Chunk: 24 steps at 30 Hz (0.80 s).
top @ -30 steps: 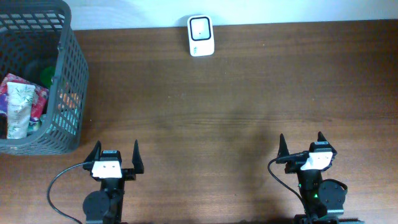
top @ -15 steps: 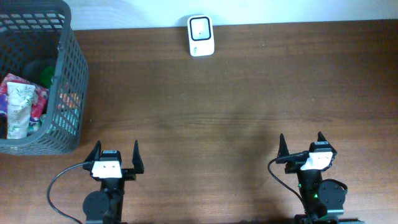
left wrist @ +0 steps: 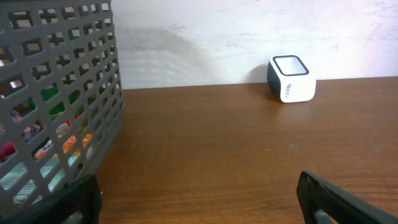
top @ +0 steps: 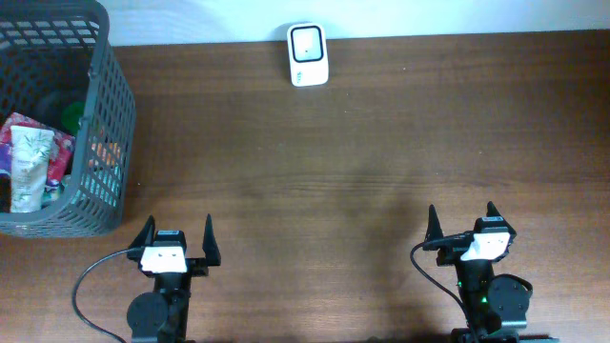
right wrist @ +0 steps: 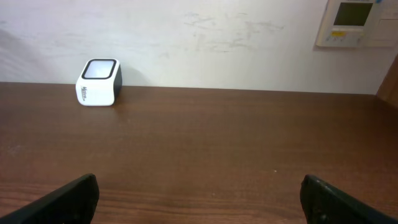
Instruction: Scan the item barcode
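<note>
A white barcode scanner [top: 308, 54] with a dark window stands at the table's far edge by the wall; it also shows as the scanner [left wrist: 291, 79] in the left wrist view and the scanner [right wrist: 98, 82] in the right wrist view. Several packaged items [top: 30, 162], among them a white tube, lie inside the grey mesh basket [top: 107, 114] at the far left. My left gripper [top: 177, 232] rests open near the front edge, just right of the basket, nothing between its fingers. My right gripper [top: 461, 218] is open and empty at the front right.
The basket wall [left wrist: 59, 106] rises close on the left of my left gripper. A wall-mounted control panel [right wrist: 354, 22] hangs at the upper right behind the table. Bare brown wood lies between the grippers and the scanner.
</note>
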Each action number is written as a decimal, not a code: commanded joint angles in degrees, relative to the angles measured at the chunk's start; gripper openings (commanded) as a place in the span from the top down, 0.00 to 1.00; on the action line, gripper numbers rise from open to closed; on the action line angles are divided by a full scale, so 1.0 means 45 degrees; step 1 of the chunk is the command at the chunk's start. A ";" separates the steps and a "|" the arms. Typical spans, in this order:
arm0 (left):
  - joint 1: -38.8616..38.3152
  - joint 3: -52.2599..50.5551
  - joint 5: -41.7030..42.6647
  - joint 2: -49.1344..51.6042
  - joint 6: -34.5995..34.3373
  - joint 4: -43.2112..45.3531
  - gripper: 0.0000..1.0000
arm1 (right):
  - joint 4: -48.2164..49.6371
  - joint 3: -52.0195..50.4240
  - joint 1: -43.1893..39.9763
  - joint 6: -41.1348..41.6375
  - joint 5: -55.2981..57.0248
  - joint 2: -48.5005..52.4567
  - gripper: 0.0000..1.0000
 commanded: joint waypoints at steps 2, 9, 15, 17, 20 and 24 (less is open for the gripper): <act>0.0068 -0.0063 0.2885 -0.0073 -0.0903 0.0617 0.01 | -0.0010 -0.0117 0.0136 0.0131 0.0019 -0.0058 0.02; 0.0073 0.1360 0.5513 -0.0058 -0.3288 0.7796 0.01 | -0.0010 -0.0117 0.0136 0.0131 0.0019 -0.0058 0.02; 0.0068 1.0448 0.2701 0.5081 -0.1802 0.2210 0.01 | -0.0010 -0.0117 0.0136 0.0131 0.0019 -0.0058 0.02; 0.0073 1.1628 0.2900 0.6368 -0.1365 0.2487 0.01 | -0.0010 -0.0117 0.0136 0.0131 0.0019 -0.0058 0.02; 0.0083 1.4523 0.0515 0.9233 -0.1039 0.1268 0.01 | -0.0010 -0.0117 0.0136 0.0131 0.0019 -0.0058 0.02; 0.0107 2.2537 -0.3269 1.4984 0.0350 -0.7883 0.01 | -0.0010 -0.0117 0.0136 0.0131 0.0019 -0.0058 0.01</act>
